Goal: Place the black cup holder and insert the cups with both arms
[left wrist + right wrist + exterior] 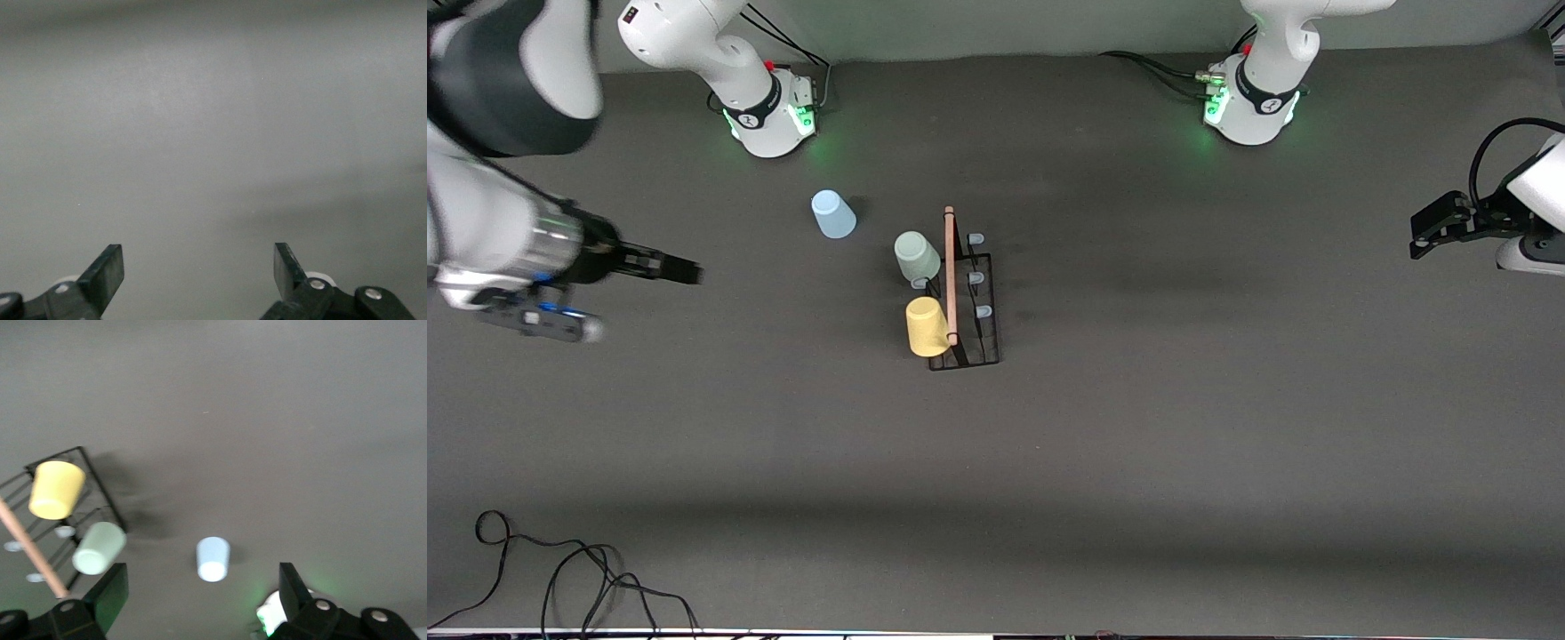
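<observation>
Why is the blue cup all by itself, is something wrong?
Nothing looks broken. The pale blue cup stands on the table apart from the black cup holder, not yet on a peg. The mint green cup and yellow cup sit tilted on pegs. Both grippers, left and right, are open and empty.

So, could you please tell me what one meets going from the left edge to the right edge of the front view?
Right gripper over bare table → pale blue cup → mint green cup, on the black cup holder → left gripper, waiting over the left arm's end of the table.
</observation>
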